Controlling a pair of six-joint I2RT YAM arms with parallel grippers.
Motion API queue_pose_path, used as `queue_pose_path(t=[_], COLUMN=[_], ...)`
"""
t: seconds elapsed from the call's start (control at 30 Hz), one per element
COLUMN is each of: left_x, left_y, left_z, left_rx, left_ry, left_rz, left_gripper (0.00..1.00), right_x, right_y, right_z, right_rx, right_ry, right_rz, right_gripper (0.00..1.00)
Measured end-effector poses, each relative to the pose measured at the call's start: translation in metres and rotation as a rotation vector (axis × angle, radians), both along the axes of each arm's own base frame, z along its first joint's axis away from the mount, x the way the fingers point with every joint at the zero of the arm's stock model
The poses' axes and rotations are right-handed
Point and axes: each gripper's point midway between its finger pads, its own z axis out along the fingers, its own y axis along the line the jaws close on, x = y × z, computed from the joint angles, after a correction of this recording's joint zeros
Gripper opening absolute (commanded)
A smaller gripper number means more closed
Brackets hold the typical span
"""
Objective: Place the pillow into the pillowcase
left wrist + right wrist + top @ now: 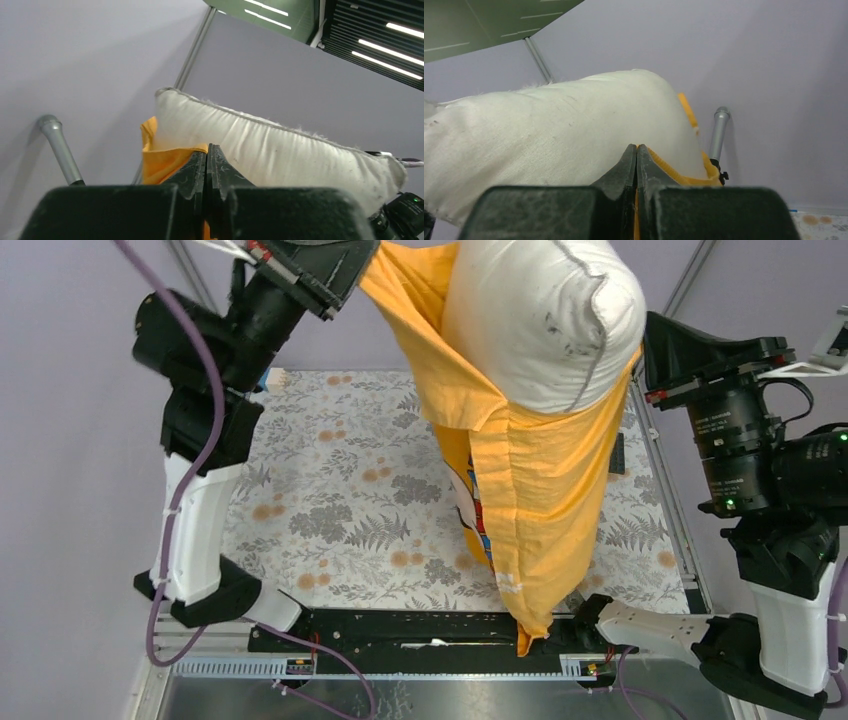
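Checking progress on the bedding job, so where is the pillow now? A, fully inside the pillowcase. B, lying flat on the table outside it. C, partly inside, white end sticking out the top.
C: the white end of the pillow bulges from the mouth of the pillowcase, pinched by the left gripper and right gripper.

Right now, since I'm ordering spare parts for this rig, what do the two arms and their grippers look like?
Both arms are black jointed housings with white plastic link shells, and purple cables run along them. The left arm and right arm look alike; the right one shows a small green light. The left gripper and right gripper each have two matte black, tapered fingers, scuffed and dusty.
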Motion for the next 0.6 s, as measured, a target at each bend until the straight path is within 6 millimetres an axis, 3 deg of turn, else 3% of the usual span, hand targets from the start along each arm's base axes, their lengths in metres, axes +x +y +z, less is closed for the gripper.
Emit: queue_pose_path(t=[0.2,0.33,0.5,0.6], left_x=[-0.042,-0.052,-0.02,0.014], left_y=[0.029,0.019,-0.032,-0.049], left_z=[0.014,0.01,-0.036,-0.075], left_rx=[-0.034,-0.062,0.0,0.067], left_ry=[-0.077,-0.091,0.03,0.157], left_rz=[0.027,-0.07,-0.197,-0.166], left_gripper=[0.0,0.0,0.0,0.0], right_x=[0.021,0.037,0.032,0.024], right_y=[0.021,0.034,0.026,0.021], right_z=[-0.002,0.008,0.01,-0.007], right_rx=[-0.023,-0.079,-0.112,-0.129], right_ry=[0.037,0.053,0.059,0.094], right_rz=[0.0,-0.024,-0.042,-0.026], right_gripper=[0.0,0.0,0.0,0.0])
